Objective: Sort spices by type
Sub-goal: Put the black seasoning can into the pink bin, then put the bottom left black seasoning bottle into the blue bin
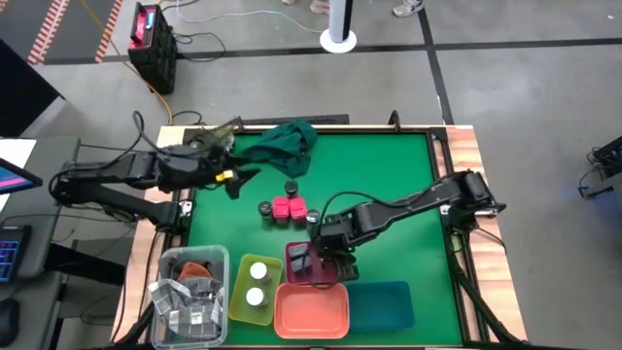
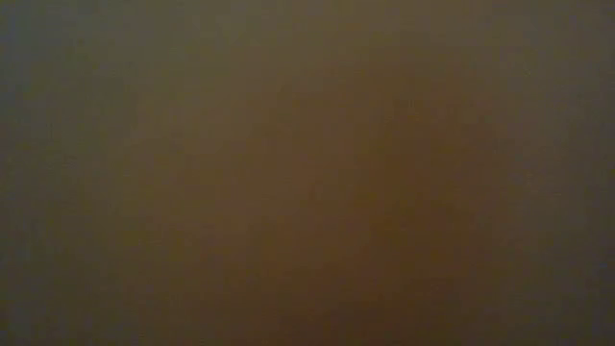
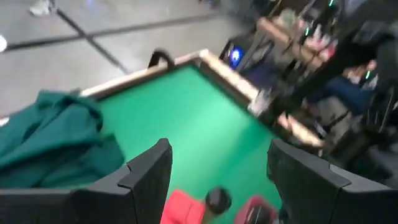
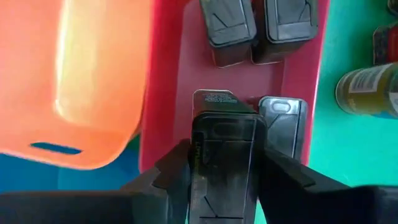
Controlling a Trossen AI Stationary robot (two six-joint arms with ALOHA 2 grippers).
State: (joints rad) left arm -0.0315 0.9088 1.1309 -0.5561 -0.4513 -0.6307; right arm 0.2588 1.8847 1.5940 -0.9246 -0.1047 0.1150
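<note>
My right gripper [image 4: 224,180] hangs over the pink tray [image 1: 299,264] and is shut on a dark grey square box [image 4: 224,143]. Three more grey boxes [image 4: 227,25] [image 4: 289,22] [image 4: 283,121] lie in that tray. Two white-lidded jars [image 1: 257,283] stand in the yellow tray [image 1: 238,292]. Pink blocks [image 1: 285,208] and dark round jars [image 1: 291,187] [image 1: 264,207] stand mid-table on the green mat. My left gripper [image 3: 217,174] is open in the air at the left, above and short of the blocks [image 3: 183,210]. The low view is dark. My right gripper pinches the grey box by its two long sides [image 4: 198,155] between its two fingers [image 4: 171,177]. The fingers come steeply from above, and the box runs along them. Its lower end [image 4: 214,99] points into the pink tray; whether it touches the tray floor I cannot tell.
An orange tray [image 1: 311,311] and a blue tray [image 1: 381,303] sit at the near edge beside the pink one. A clear tub of packets [image 1: 190,297] stands near left. The dark green cloth [image 1: 287,144] lies bunched at the far edge. A jar [image 4: 367,90] lies beside the pink tray.
</note>
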